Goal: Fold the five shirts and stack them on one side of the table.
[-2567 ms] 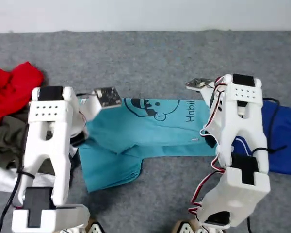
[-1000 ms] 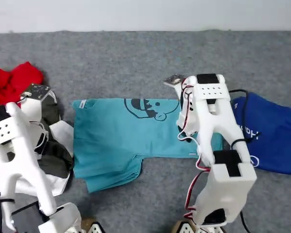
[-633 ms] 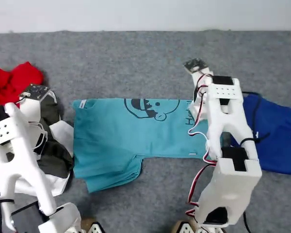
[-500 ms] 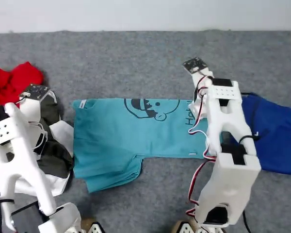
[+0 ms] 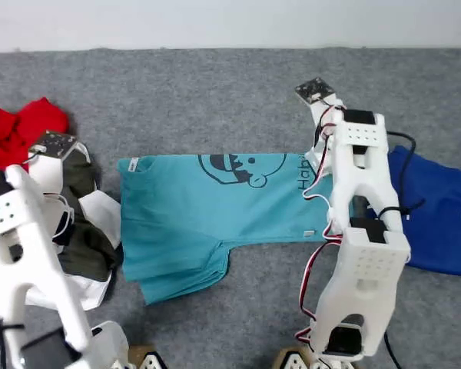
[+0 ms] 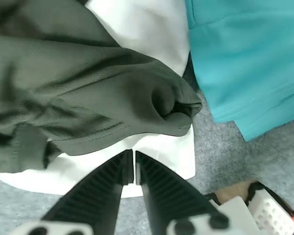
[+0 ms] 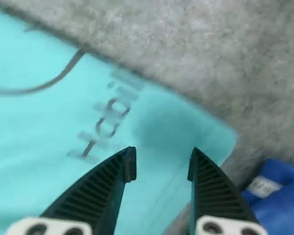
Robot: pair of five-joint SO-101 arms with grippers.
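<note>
Now the right gripper (image 7: 159,161) is hovering, jaws parted and empty, over the printed end of the teal shirt (image 5: 207,215) mid-table. Grabbing only one layer here could be pulling the fold apart (the blue shirt (image 5: 438,223) is lying just beside). The left gripper (image 6: 134,164) is sitting closed on nothing above the olive shirt (image 6: 78,98), pinning nothing.

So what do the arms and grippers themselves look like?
The left arm and right arm are blocky white plastic with black motors and rows of small holes in the housings. Red, white and black wires loop along the right arm. Each wrist carries a small circuit board. The left gripper and right gripper have black ribbed fingers on white bases.
</note>
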